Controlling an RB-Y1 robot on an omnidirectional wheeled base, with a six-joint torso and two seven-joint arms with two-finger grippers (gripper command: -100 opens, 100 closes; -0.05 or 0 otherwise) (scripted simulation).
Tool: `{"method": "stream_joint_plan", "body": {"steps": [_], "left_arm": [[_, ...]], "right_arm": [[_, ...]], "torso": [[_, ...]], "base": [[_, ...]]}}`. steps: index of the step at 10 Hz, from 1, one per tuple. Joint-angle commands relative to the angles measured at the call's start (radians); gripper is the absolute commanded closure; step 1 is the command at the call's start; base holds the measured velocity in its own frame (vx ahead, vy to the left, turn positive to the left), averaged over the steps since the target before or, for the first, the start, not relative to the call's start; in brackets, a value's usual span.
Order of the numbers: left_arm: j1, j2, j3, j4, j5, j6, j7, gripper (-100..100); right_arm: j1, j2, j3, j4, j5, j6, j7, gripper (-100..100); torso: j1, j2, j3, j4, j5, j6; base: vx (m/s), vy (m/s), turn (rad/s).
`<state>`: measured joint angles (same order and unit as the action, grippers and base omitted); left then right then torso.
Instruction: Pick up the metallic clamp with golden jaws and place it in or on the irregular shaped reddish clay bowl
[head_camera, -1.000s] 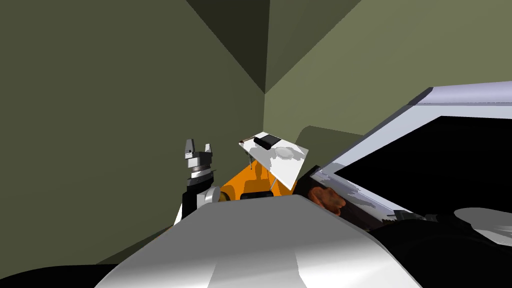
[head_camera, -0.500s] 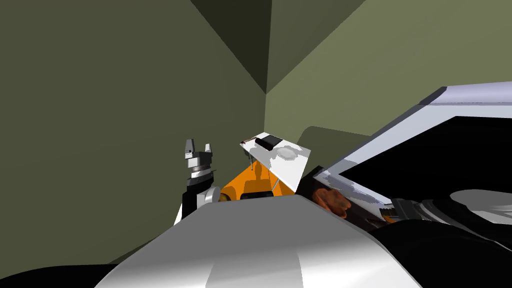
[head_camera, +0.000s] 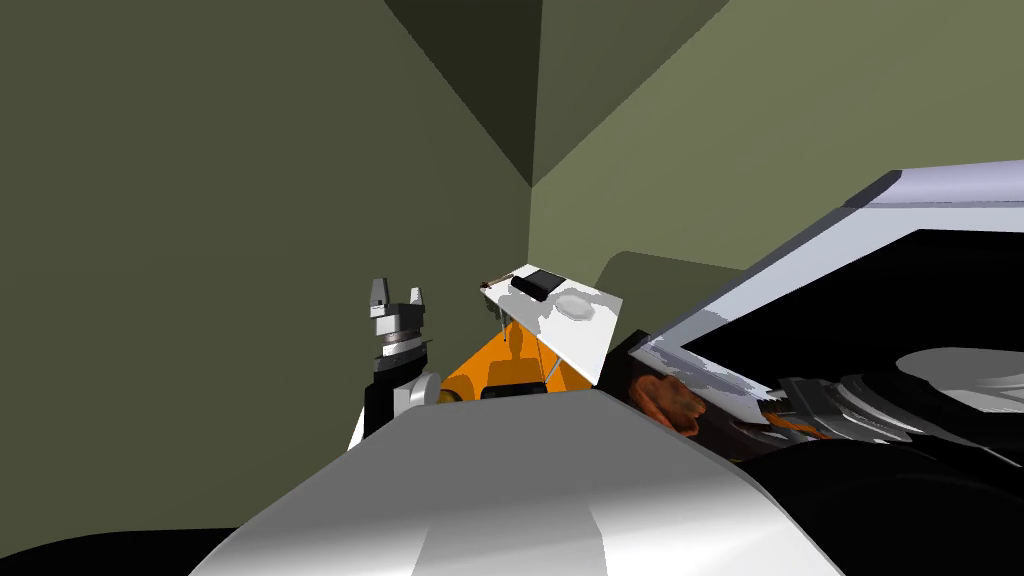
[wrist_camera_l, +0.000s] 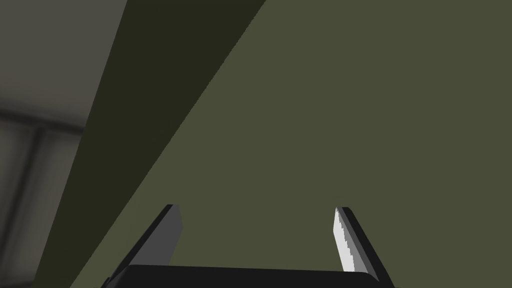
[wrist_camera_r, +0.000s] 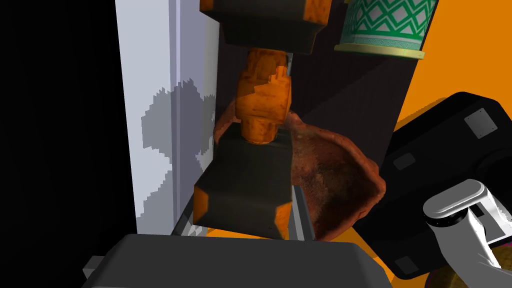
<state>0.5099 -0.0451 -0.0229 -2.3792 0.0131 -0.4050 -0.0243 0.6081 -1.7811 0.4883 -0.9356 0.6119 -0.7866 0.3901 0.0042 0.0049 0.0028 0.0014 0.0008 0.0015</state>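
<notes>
My right gripper (wrist_camera_r: 245, 207) is shut on the clamp (wrist_camera_r: 250, 175), a dark block with orange-golden jaws and an orange screw that stretches away from the hand. The reddish, uneven bowl (wrist_camera_r: 340, 185) lies just beyond and beside the clamp, which covers part of its near rim. In the head view the bowl (head_camera: 668, 398) sits on a dark surface by my chest, and the right gripper (head_camera: 795, 415) with the clamp (head_camera: 803, 429) hovers a short way to its right. My left gripper (head_camera: 396, 298) is raised at the left, open and empty, its fingers (wrist_camera_l: 345, 240) wide apart.
A white table (head_camera: 580, 335) behind the bowl carries a dark box (head_camera: 538, 282) and a grey dish (head_camera: 574, 303). A green-patterned cup (wrist_camera_r: 385, 25) stands past the bowl. A pale panel (wrist_camera_r: 165, 100) borders a black area. The floor (head_camera: 490, 365) is orange.
My right arm has moved left with the clamp, closing on the bowl. The head view has shifted slightly; the left arm has stayed put.
</notes>
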Motion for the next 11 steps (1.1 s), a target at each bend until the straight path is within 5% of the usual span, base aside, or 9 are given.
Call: {"method": "stream_joint_plan", "body": {"steps": [1,7,9,11], "left_arm": [[0.000,0.000,0.000,0.000,0.000,0.000,0.000,0],[0.000,0.000,0.000,0.000,0.000,0.000,0.000,0],[0.000,0.000,0.000,0.000,0.000,0.000,0.000,0],[0.000,0.000,0.000,0.000,0.000,0.000,0.000,0]], "right_arm": [[0.003,-0.036,-0.003,-0.004,-0.018,-0.024,-0.004,100],[-0.016,-0.149,-0.008,-0.010,-0.048,-0.102,-0.043,100],[-0.016,-0.149,-0.008,-0.010,-0.048,-0.102,-0.043,100],[-0.027,-0.208,-0.014,-0.014,-0.065,-0.139,-0.065,100]], "torso": [[0.000,0.000,0.000,0.000,0.000,0.000],[0.001,0.000,0.000,0.000,0.002,0.000],[0.000,0.000,0.000,0.000,0.001,0.000],[0.001,0.000,0.000,0.000,0.003,0.000]], "base": [[0.015,0.065,-0.057],[0.015,0.056,-0.056],[0.010,0.028,-0.003],[0.025,0.057,-0.076]]}}
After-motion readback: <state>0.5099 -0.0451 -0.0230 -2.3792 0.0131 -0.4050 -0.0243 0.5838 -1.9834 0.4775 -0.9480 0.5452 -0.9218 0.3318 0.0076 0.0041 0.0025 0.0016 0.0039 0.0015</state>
